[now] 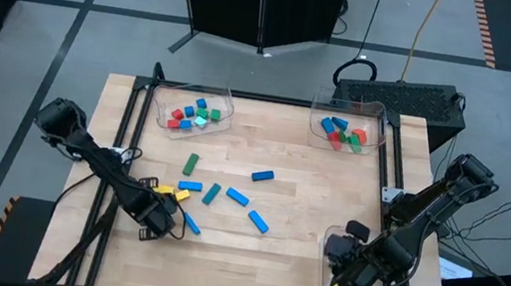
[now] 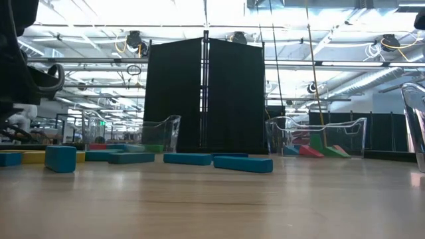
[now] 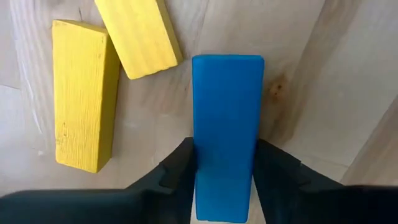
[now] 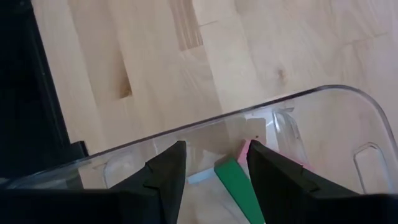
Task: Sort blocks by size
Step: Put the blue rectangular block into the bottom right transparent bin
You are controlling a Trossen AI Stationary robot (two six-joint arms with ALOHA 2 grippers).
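My left gripper (image 1: 170,219) is low over the table's near left, shut on a blue bar block (image 3: 227,130), which also shows in the high view (image 1: 190,224). Two yellow blocks (image 3: 84,99) (image 3: 140,34) lie flat on the wood just beside it. My right gripper (image 1: 347,274) hangs open over a clear tray (image 4: 323,96) at the near right. A green block (image 4: 236,180) and a pink block (image 4: 244,149) lie in that tray below its fingers. Several loose blue and green blocks (image 1: 238,197) lie flat mid-table. My left gripper pinches the blue bar's two long sides (image 3: 200,168) between its two fingers, near the bar's near end. The fingers point almost straight down, one on each side of the bar. The bar looks flat on the wood, its far end free.
Two clear trays stand at the far edge, one at the far left (image 1: 224,98) and one at the far right (image 1: 380,110), each with several blocks. Loose blocks include a green one (image 1: 190,163) and blue ones (image 1: 262,175) (image 1: 257,222). Bare wood lies along the near middle.
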